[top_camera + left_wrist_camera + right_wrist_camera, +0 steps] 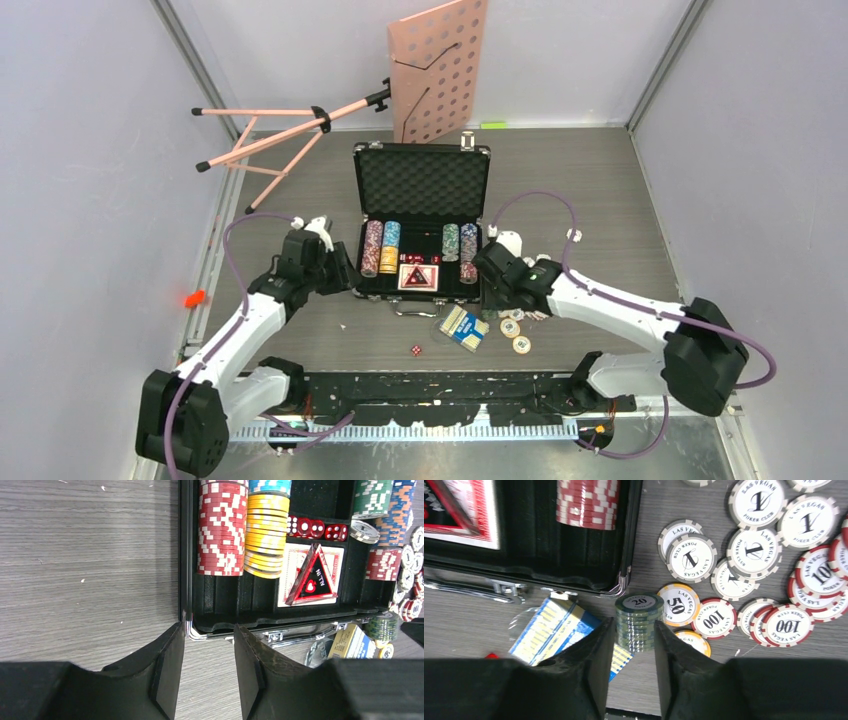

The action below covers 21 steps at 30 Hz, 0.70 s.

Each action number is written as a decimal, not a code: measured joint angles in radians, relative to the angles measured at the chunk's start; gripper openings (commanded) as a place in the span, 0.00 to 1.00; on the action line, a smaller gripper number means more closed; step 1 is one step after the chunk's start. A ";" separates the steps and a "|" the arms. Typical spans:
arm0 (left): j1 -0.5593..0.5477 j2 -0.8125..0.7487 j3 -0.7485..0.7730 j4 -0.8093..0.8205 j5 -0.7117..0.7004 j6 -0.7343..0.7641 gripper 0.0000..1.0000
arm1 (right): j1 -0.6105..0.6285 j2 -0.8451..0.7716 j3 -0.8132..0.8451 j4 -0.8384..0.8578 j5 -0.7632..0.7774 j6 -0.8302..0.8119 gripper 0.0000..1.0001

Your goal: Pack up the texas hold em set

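The black case [421, 180] lies open at the table's middle, with chip stacks, red dice [315, 528] and a red triangular marker [312, 575] on a card deck in its tray. My left gripper [209, 650] is open and empty, just off the case's near left corner [188, 628]. My right gripper [634, 630] is closed against the sides of a green chip stack [639, 617], which stands on the table by the case's near right corner. Several loose chips [754, 550] lie to the right. A blue and yellow card deck [551, 630] lies to the left.
A pink perforated music stand [440, 70] leans at the back, its tripod legs [265, 140] spread to the left. One red die [416, 350] lies on the table in front of the case. The case handle [469, 585] sticks out from its front.
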 measured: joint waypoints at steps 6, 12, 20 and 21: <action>0.000 -0.035 0.000 -0.008 0.000 -0.003 0.51 | 0.000 -0.063 0.064 -0.043 0.017 0.003 0.53; 0.000 -0.035 0.000 -0.013 0.002 -0.008 0.64 | 0.001 -0.003 0.068 -0.052 0.021 0.022 0.64; 0.000 -0.042 -0.016 -0.013 0.004 -0.021 0.69 | 0.005 0.101 0.036 -0.024 0.002 0.024 0.58; 0.000 -0.044 -0.022 -0.011 0.004 -0.022 0.69 | 0.005 0.114 0.031 -0.021 -0.001 0.025 0.55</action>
